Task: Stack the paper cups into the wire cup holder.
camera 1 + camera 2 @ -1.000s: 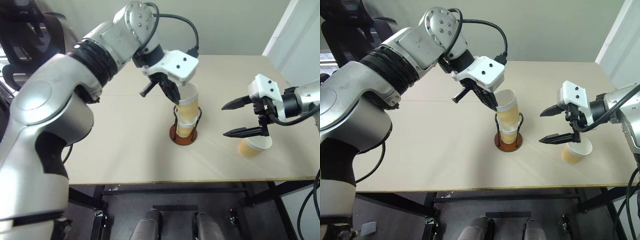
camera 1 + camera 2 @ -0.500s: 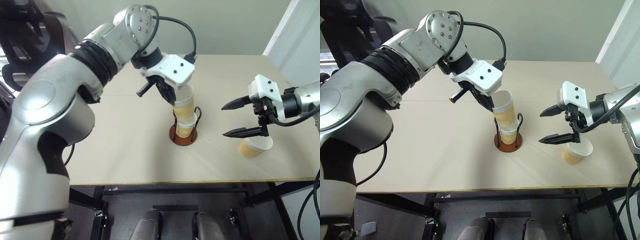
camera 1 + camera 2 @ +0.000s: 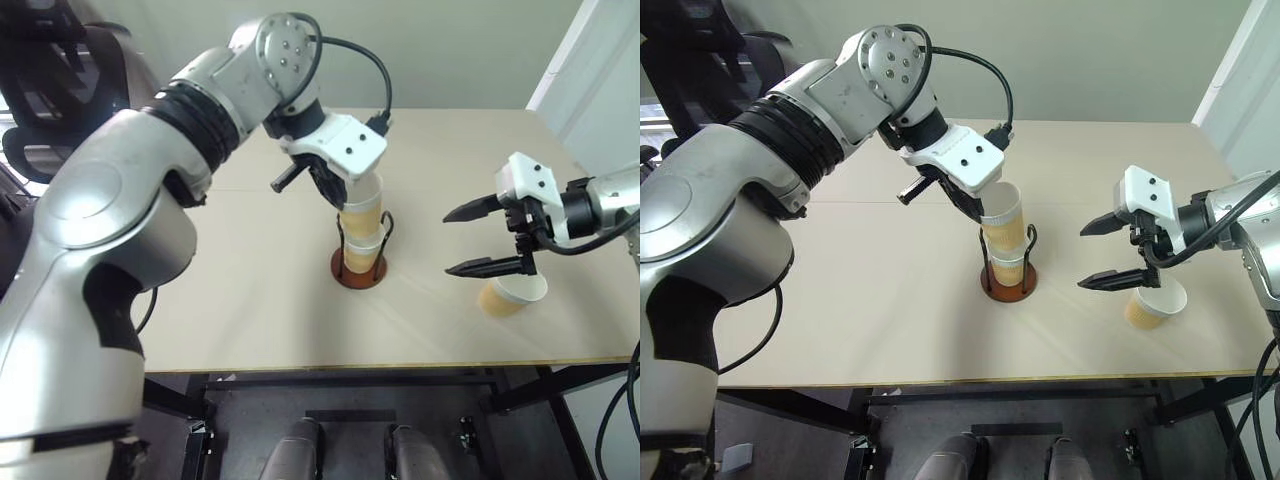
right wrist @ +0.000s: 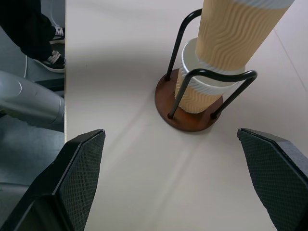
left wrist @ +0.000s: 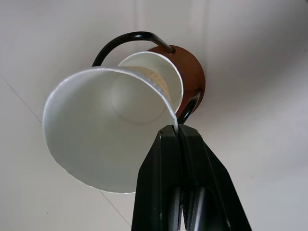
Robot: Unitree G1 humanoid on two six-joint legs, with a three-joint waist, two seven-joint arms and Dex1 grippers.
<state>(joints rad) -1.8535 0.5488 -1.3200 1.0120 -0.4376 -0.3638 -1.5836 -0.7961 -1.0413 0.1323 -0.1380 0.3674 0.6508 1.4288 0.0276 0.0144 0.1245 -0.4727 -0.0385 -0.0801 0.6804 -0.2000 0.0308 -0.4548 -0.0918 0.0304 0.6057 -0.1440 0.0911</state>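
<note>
The wire cup holder [image 3: 358,270] stands mid-table on its reddish-brown base, with one paper cup [image 3: 362,252] seated between the black loops. A second paper cup [image 3: 362,210] sits nested in that one, tilted a little, and my left gripper [image 3: 335,190] is shut on its white rim. In the left wrist view the fingertips [image 5: 177,132] pinch the rim of this cup [image 5: 101,139] above the holder's base [image 5: 192,72]. A third paper cup [image 3: 510,293] stands on the table at the right. My right gripper [image 3: 455,240] hangs open just above and left of it.
The tan table's front edge [image 3: 350,365] runs across the near side. A black chair [image 3: 50,90] stands off the back left corner. A white wall panel [image 3: 600,70] rises at the right. A person's shoe [image 4: 53,33] rests on the floor beyond the table's side.
My left gripper has lowered the held cup deeper into the cup in the holder and tipped it more upright. The holder slid slightly left. The right gripper has stayed still.
</note>
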